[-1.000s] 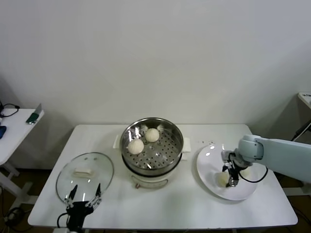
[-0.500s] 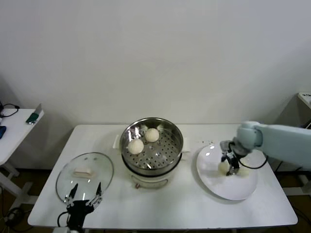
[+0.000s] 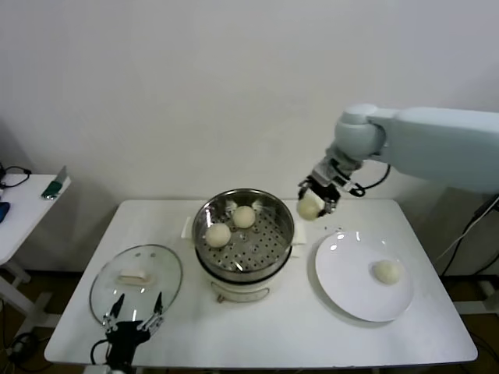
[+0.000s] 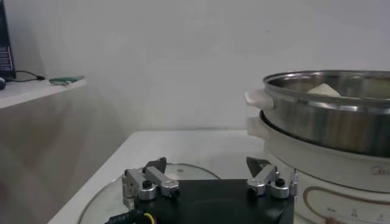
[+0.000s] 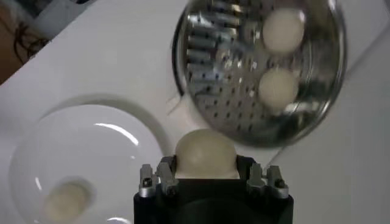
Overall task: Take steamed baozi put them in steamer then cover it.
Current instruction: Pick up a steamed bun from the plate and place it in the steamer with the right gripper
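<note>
My right gripper (image 3: 312,204) is shut on a cream-white baozi (image 3: 309,207) and holds it in the air just right of the steamer (image 3: 244,231); the held baozi fills the jaws in the right wrist view (image 5: 205,153). Two baozi (image 3: 218,234) (image 3: 244,216) lie on the steamer's perforated tray, also seen in the right wrist view (image 5: 281,29). One baozi (image 3: 386,271) rests on the white plate (image 3: 351,288). The glass cover (image 3: 136,282) lies flat on the table at the left. My left gripper (image 3: 134,315) is open, low at the front edge by the cover.
The white table (image 3: 257,327) holds everything. A side table (image 3: 23,206) with a phone stands at the far left. The steamer's steel rim (image 4: 329,91) rises close to the left gripper's side. The wall is behind.
My right gripper has lifted one baozi off the plate and carried it up and left to beside the steamer. One baozi stays on the plate. The left arm has not moved.
</note>
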